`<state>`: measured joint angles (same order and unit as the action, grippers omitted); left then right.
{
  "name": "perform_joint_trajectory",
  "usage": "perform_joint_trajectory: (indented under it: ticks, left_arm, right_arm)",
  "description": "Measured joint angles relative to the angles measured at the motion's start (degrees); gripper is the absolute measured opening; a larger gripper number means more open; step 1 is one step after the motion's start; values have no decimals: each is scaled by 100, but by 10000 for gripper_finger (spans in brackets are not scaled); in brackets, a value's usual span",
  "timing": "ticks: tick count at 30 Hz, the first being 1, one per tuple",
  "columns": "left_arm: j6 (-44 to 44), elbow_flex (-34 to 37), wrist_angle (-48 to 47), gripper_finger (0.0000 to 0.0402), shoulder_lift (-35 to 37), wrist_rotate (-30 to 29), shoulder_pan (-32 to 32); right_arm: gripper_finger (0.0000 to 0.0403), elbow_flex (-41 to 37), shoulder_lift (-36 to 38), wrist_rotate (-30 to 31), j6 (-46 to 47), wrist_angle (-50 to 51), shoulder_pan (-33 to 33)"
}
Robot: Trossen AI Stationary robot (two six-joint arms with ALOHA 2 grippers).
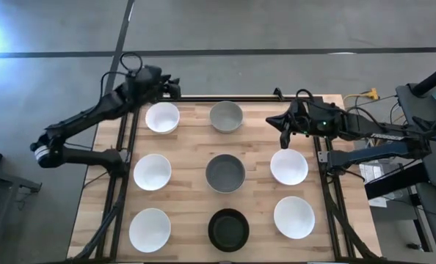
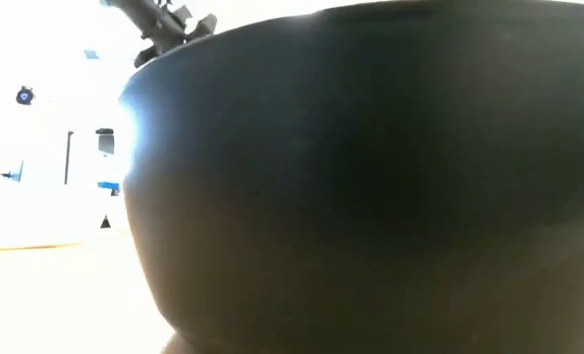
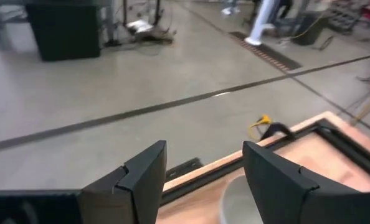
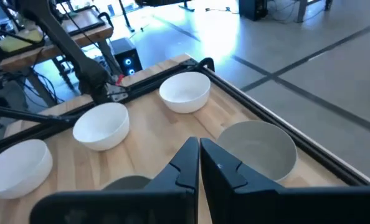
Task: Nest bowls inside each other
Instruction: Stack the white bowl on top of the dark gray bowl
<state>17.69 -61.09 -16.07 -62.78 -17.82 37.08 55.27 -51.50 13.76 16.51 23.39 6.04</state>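
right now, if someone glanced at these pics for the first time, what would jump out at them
First, the grid of bowls on the wooden table: white ones down both sides, and a middle column of light grey bowl, dark grey bowl and black bowl. That black bowl also fills nearly the whole low view. Both arms are raised above the table, left gripper open, right gripper shut.

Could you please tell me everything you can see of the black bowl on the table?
The black bowl is round, smooth and slightly glossy, standing upright and empty at the near end of the middle column, in front of the dark grey bowl. It rests on the wooden table, touching no other bowl and neither gripper. In the low view its dark wall fills most of the picture.
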Motion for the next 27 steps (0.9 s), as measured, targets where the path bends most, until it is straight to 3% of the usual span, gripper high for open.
perform_joint_trajectory:
  ticks: [8,14,20,27]
  left_arm:
    - [163,-69,-901,196,-808,1765,957]
    - [167,-172,-1503,196,-1434,1802,1186]
    - [144,-438,-2241,196,-1941,2503,1193]
    - [-28,-647,-3287,208,-2270,2505,1156]
  right_arm:
    - [8,-103,-39,0,15,-15,0]
    - [8,-119,-92,65,-21,-10,0]
    - [8,-119,-104,136,-44,-15,0]
    - [8,-119,-108,136,50,-13,0]
